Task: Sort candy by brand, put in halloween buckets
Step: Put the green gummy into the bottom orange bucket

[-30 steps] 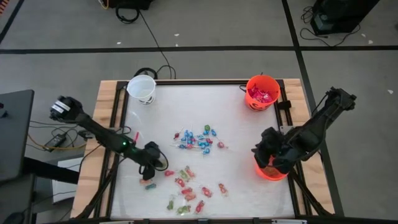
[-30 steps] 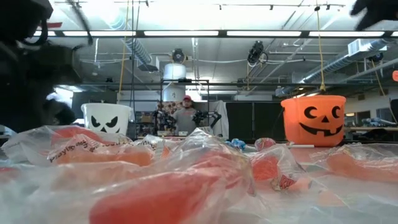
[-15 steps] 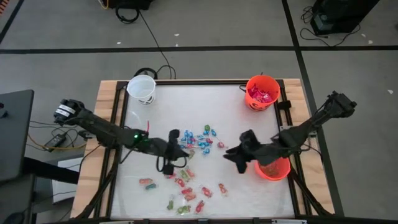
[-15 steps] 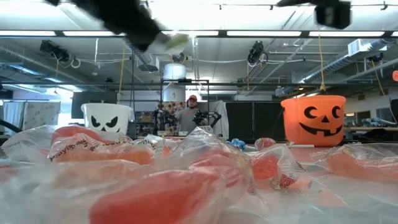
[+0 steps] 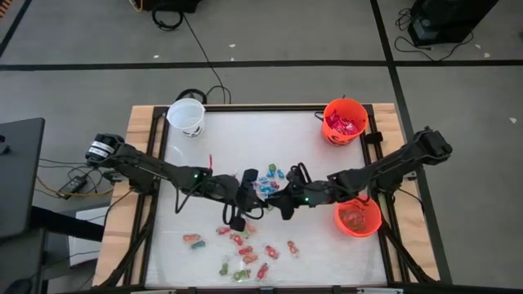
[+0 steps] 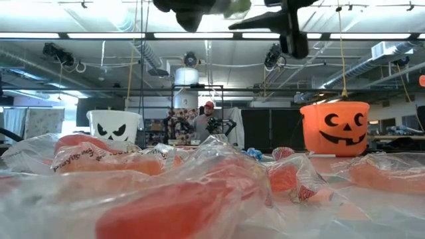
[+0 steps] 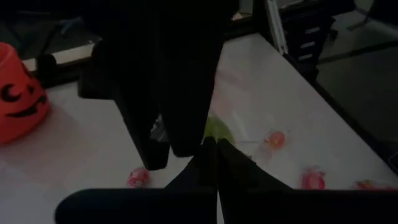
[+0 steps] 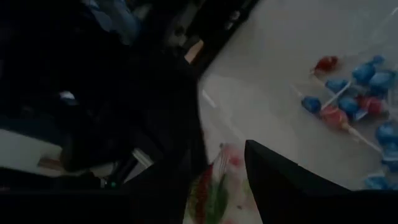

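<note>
White plastic sheeting covers the table [image 5: 310,237], which stands on a grey floor crossed by dark lines.

At the table's middle, the left gripper [image 5: 260,197] has its fingers pressed tight together on a green-wrapped candy [image 7: 217,132], which shows just past the fingertips in the left wrist view. The right gripper [image 5: 278,199] meets it nose to nose, its fingers [image 8: 280,180] spread apart, and a red-and-green wrapped piece [image 8: 214,186] lies in the gap between them in the right wrist view.

Just beside the two grippers, on the far side, lies the blue-and-red cluster of candy [image 5: 274,173]. Nearer the front edge, small green, orange and pink pieces [image 5: 245,253] are scattered.

To the right of the grippers, near them, sits an orange bucket [image 5: 358,217] with some candy inside. Another orange bucket [image 5: 344,120], holding red packets, stands at the far right corner, and the white bucket [image 5: 186,116] at the far left corner.
</note>
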Available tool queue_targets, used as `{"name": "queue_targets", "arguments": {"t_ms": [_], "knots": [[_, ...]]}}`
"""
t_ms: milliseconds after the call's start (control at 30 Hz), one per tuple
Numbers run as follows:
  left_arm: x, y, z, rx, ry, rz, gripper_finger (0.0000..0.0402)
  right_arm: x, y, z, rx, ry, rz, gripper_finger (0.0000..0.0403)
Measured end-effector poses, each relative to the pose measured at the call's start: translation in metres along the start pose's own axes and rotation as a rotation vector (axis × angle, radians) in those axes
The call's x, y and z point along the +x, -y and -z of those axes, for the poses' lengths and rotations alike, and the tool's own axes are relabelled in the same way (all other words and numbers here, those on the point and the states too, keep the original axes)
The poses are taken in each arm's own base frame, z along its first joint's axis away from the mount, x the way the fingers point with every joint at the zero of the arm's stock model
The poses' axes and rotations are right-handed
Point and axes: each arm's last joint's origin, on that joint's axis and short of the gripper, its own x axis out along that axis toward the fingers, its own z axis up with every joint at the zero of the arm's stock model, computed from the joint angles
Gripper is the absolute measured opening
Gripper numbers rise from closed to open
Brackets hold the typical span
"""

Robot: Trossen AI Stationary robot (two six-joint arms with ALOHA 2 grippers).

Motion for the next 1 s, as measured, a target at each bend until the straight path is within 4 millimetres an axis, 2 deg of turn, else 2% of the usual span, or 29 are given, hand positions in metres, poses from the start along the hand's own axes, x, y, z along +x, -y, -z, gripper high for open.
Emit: {"name": "queue_targets", "arguments": {"t_ms": [100,333,500,700,833,1000], "knots": [[-0.002,0.0,-0.001,0.0,-0.003,-0.001,0.0002,0.001,0.001,0.002,-0.004,-0.014,-0.001,0.0128],[-0.006,-0.002,0.0,-0.029,-0.03,-0.02,0.0003,-0.008,-0.004,-0.004,-0.08,-0.011,-0.022,0.0014],[-0.006,-0.006,-0.002,-0.157,-0.013,-0.114,0.002,-0.017,-0.004,-0.008,-0.1,0.006,0.019,0.0006],[-0.007,-0.019,0.014,-0.33,-0.145,-0.121,0.0098,-0.037,0.005,-0.011,-0.091,-0.036,0.153,0.0004],[-0.014,-0.019,0.026,-0.368,-0.299,0.003,0.0139,-0.066,0.009,-0.011,-0.055,-0.089,0.238,0.0002],[-0.026,-0.013,0.036,-0.399,-0.41,0.0,0.0147,-0.112,0.014,-0.003,-0.01,-0.193,0.332,0.0002]]}}
